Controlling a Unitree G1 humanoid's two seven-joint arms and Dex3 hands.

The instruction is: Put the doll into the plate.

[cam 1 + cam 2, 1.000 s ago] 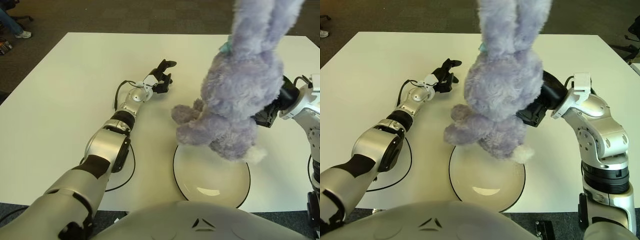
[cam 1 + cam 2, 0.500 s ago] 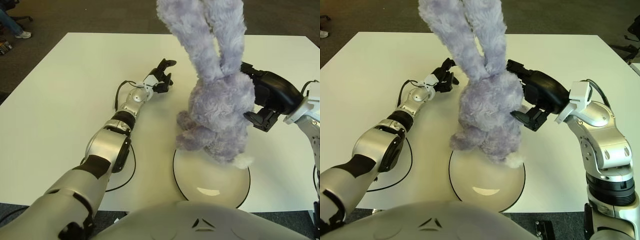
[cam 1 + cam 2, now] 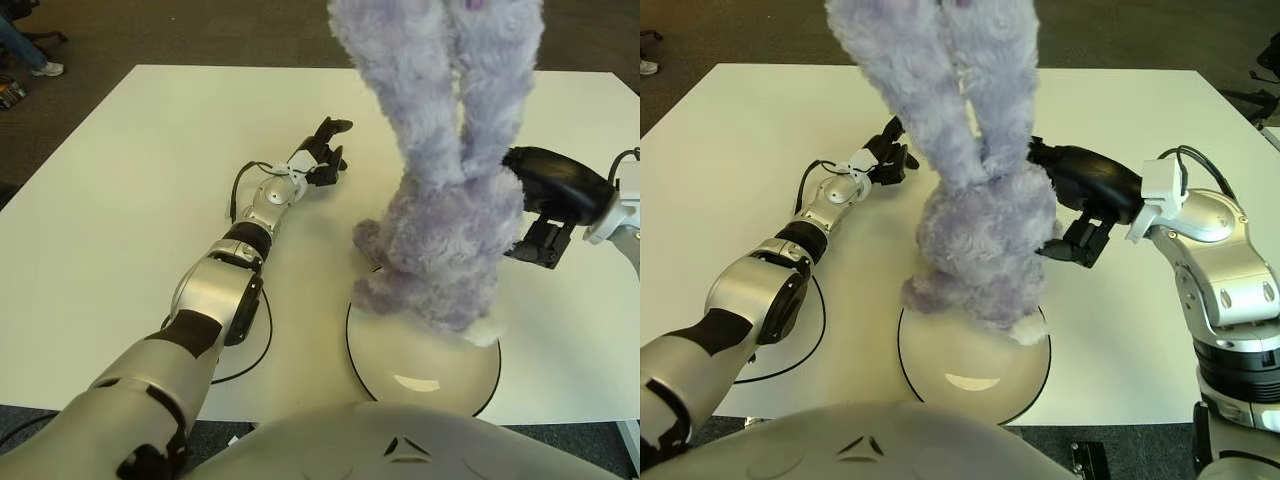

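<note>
Rabbit lowered onto the plate

The plush rabbit (image 3: pixel 985 240) has dropped from mid-air to the far rim of the plate (image 3: pixel 975 370) near the table's front edge; right hand (image 3: pixel 1080 205) is open beside it, left hand (image 3: pixel 885 155) idle, fingers loosely spread.

A fluffy lavender-purple plush rabbit doll (image 3: pixel 985 230), a cream round plate with a black rim (image 3: pixel 975 370), a plain white table (image 3: pixel 740 150).

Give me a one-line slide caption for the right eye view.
Right hand is open beside the purple plush rabbit doll, upright on the far edge of the white plate; left hand idle beyond.
</note>
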